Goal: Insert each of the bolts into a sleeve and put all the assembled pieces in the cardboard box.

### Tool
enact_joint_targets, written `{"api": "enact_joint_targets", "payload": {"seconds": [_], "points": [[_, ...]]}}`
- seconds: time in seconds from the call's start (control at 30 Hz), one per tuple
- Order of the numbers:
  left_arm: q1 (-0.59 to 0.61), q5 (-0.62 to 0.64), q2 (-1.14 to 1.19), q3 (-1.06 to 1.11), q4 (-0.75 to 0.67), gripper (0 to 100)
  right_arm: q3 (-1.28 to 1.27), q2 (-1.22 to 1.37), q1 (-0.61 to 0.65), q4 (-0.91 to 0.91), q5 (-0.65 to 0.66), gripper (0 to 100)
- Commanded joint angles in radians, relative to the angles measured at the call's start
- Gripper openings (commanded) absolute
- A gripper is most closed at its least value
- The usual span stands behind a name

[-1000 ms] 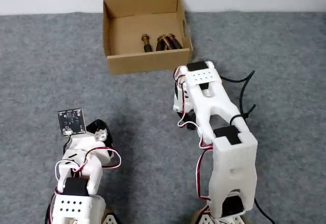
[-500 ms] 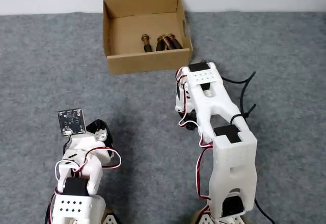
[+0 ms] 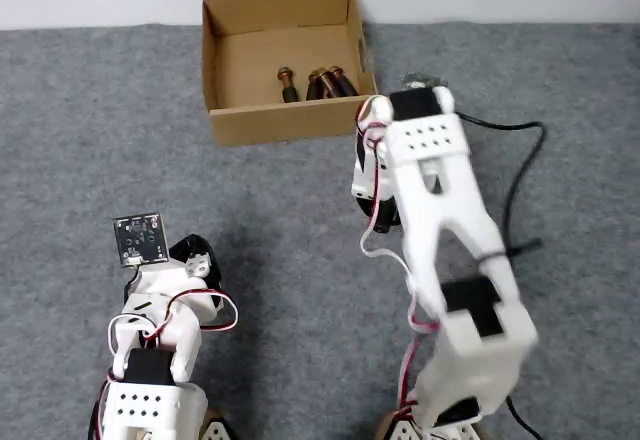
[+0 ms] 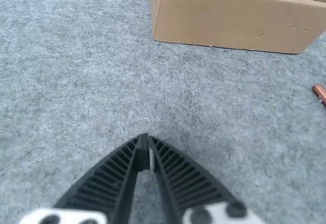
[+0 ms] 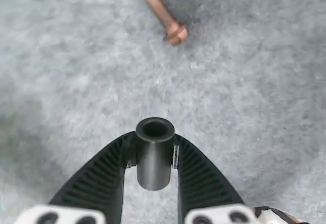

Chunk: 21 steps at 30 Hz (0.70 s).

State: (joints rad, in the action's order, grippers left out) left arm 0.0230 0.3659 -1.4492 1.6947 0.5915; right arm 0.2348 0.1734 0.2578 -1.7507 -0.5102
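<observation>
One bolt [image 5: 156,5] lies cut off past sleeve [image 5: 154,158]

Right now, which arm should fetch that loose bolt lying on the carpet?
Probably the left. The left gripper is shut on nothing, and the bolt lies on the carpet within its view. The right gripper is clamped on the sleeve, so it cannot grab anything else.

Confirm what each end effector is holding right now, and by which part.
The right end effector holds the black sleeve, clamped on opposite sides of its outer wall, with the open bore facing the wrist camera. The left end effector is shut on nothing.
</observation>
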Motion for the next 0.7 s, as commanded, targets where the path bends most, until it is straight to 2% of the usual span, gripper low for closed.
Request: {"api": "enact_joint_targets", "payload": {"seconds": [0.0,0.2,0.37,0.57,0.67], "points": [[-0.002,0.005,-0.002,-0.004,-0.014,1,-0.112,-0.248,-0.045,-0.042,0.028,0.8],[-0.011,0.006,-0.002,-0.004,-0.015,1,-0.361,-0.519,-0.137,-0.007,0.028,0.8],[-0.071,0.003,-0.008,-0.021,-0.011,1,-0.575,-0.720,-0.219,0.079,0.028,0.8],[-0.152,-0.005,0.017,-0.288,0.175,1,-0.839,-0.974,-0.320,0.193,0.029,0.8],[-0.190,-0.046,0.160,-0.430,0.219,1,-0.950,-1.098,-0.358,0.240,0.029,0.8]]}}
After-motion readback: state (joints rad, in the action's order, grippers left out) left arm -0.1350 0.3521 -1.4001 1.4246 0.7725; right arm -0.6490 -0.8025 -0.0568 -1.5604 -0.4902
